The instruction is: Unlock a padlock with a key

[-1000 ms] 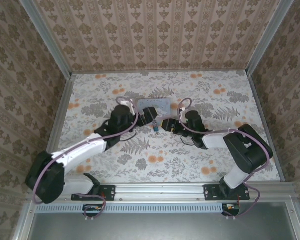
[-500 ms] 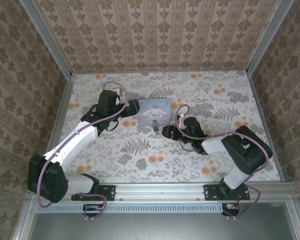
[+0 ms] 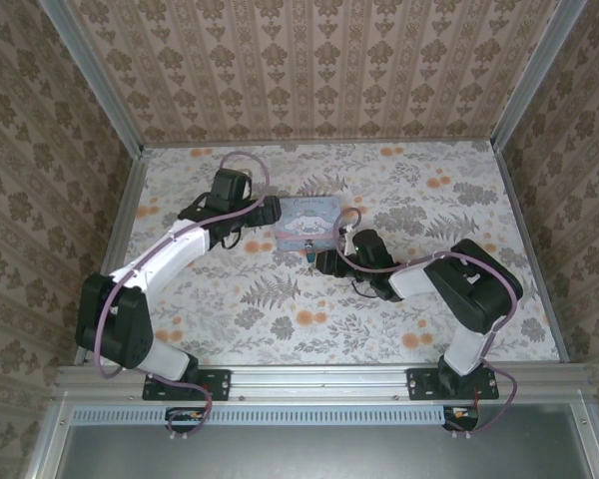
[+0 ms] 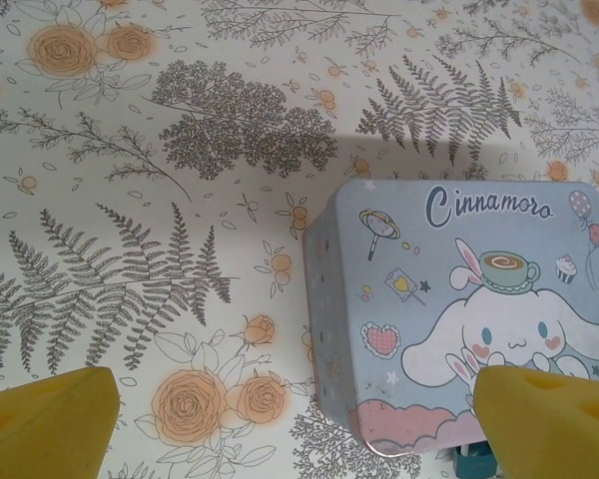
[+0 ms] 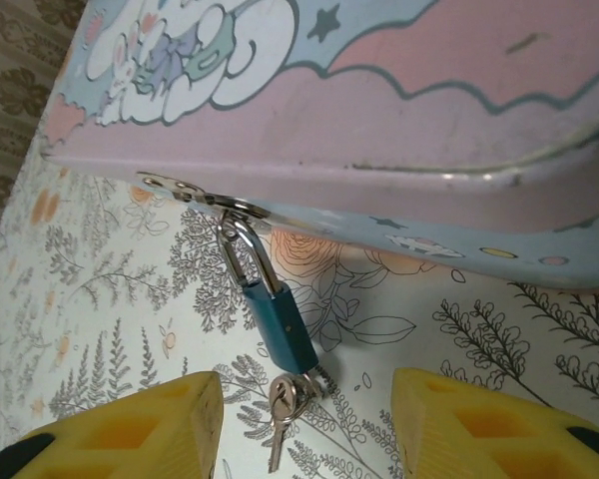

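Overhead, the left gripper (image 3: 268, 212) sits left of centre in the frame, just beside the left end of the pale blue box (image 3: 309, 218) on the floral table (image 3: 280, 319). From its wrist camera, the yellow fingers (image 4: 50, 419) stand wide apart in the bottom corners and hold nothing. One of them overlaps the box's lower right edge, though whether it touches cannot be told.

At centre frame the padlock (image 3: 308, 254) hangs off the box's near side. In the right wrist view its shackle is looped through the box's metal hasp (image 5: 195, 195), and a small key (image 5: 280, 404) is at its lower end. Right of centre, the right gripper (image 3: 325, 261) is spread open and empty, the padlock and key lying between its fingers (image 5: 140, 429).
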